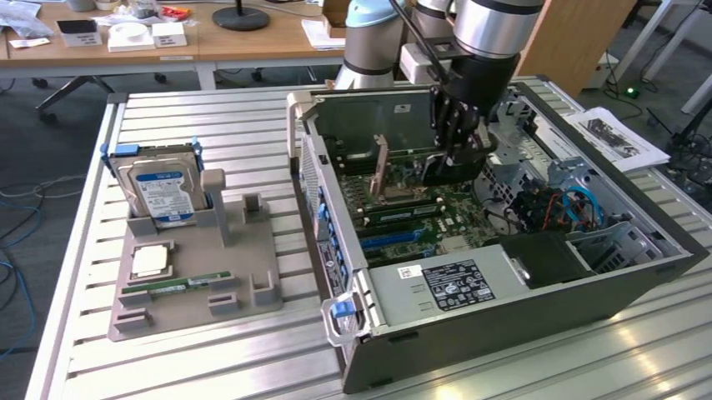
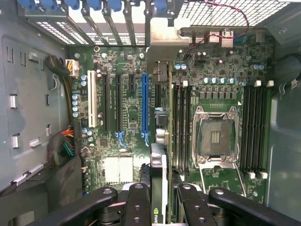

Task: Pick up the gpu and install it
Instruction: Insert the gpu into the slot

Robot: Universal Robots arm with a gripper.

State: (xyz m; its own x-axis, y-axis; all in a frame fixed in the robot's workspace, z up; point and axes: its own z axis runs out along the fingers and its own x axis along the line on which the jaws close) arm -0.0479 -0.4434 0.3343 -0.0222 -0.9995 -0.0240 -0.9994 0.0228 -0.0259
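Surface: slatted metal table [image 1: 223, 367] in an office.
Tray [image 1: 183, 315]: grey, toward the exterior view's left; carries a memory stick [image 1: 189, 283], a CPU [image 1: 152, 261] and, farther back, an upright drive [image 1: 162, 192] with a blue label.
Case [image 1: 501, 325]: open, toward the exterior view's right; power supply [image 1: 445, 283] nearest, board [image 1: 406, 218] behind it.
Arm [image 1: 495, 29]: stands over the far side of the case, wrist vertical, gripper [image 1: 458, 162] pointing straight down above the board.
Fingers [image 2: 137, 205]: narrow, one on each side of the gpu [image 2: 160, 162], clamping it.
Card position: inside the case, upright on edge over the board; seating in a slot cannot be told.
Wrist view: looks along the gpu edge-on, between a blue slot [image 2: 144, 108] and the memory slots beside the CPU socket [image 2: 214, 136]; pale bracket [image 2: 162, 40] at the end away from the fingers.
Exterior view: gives the arm's posture and the gpu's end upright beside the gripper.
Background: wooden desks [image 1: 223, 42] with small items.
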